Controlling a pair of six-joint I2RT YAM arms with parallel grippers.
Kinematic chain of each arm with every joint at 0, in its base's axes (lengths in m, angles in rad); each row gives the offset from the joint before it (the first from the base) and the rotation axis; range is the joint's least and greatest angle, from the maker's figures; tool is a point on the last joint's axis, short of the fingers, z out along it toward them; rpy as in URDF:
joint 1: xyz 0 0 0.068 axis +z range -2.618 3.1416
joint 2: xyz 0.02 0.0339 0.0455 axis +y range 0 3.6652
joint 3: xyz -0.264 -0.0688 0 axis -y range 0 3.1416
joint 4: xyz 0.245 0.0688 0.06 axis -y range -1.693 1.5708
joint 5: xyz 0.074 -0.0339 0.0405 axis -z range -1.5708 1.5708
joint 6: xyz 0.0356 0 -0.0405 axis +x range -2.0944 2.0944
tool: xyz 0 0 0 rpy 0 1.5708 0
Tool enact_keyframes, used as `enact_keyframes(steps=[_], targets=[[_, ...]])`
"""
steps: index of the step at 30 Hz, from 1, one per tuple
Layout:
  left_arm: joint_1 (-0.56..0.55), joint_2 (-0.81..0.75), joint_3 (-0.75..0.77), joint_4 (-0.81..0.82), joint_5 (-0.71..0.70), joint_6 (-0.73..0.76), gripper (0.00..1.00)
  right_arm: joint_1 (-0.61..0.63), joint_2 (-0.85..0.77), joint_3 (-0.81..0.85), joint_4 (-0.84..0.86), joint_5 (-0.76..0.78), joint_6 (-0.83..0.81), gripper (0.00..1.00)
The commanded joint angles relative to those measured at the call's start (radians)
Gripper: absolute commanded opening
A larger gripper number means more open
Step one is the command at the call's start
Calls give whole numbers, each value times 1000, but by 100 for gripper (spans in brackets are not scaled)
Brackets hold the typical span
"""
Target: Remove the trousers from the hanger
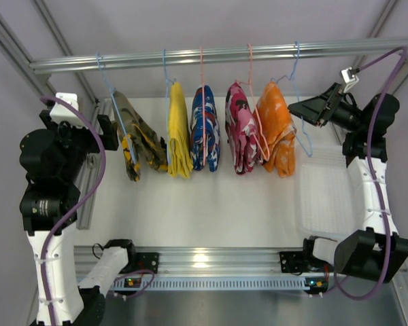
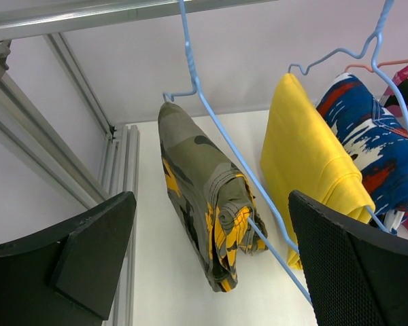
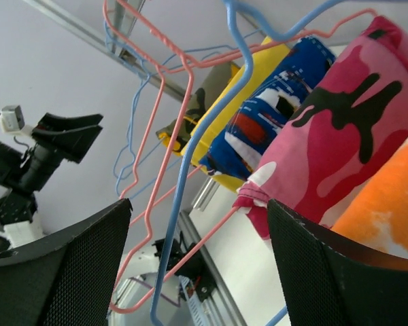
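Right tool near orange trousers, blue hanger

trousers crowding rail, narrow gaps between — tight

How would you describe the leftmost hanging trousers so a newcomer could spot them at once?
Find the silver metal rail, where five folded garments hang in a row. At its left end, on a thin light-blue wire hanger, hang the olive camouflage trousers with yellow patches. Beside them hangs a plain yellow garment; nothing else is olive.
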Motion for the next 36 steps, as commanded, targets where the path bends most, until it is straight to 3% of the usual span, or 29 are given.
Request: enact_keyframes(steps=[1,7,10,15,19,20,23,36], targets=[[6,7,38,33,13,-10,99,38,5,-44,222,-51,95,79],[6,8,43,32,19,-14,99,66,25,-111,372,-43,187,65],[6,10,44,30,23,-13,99,66,57,-153,624,-43,367,52],[4,8,41,32,23,-8,99,66,91,-186,957,-36,656,38],[6,10,32,41,29,-19,99,66,130,-148,1260,-29,852,16],[6,8,31,47,32,-19,99,66,139,-134,1305,-23,933,13],[6,7,27,59,40,-28,99,64,153,-84,1354,-25,977,0],[6,10,54,91,42,-47,99,3,82,44,1361,0,983,0]])
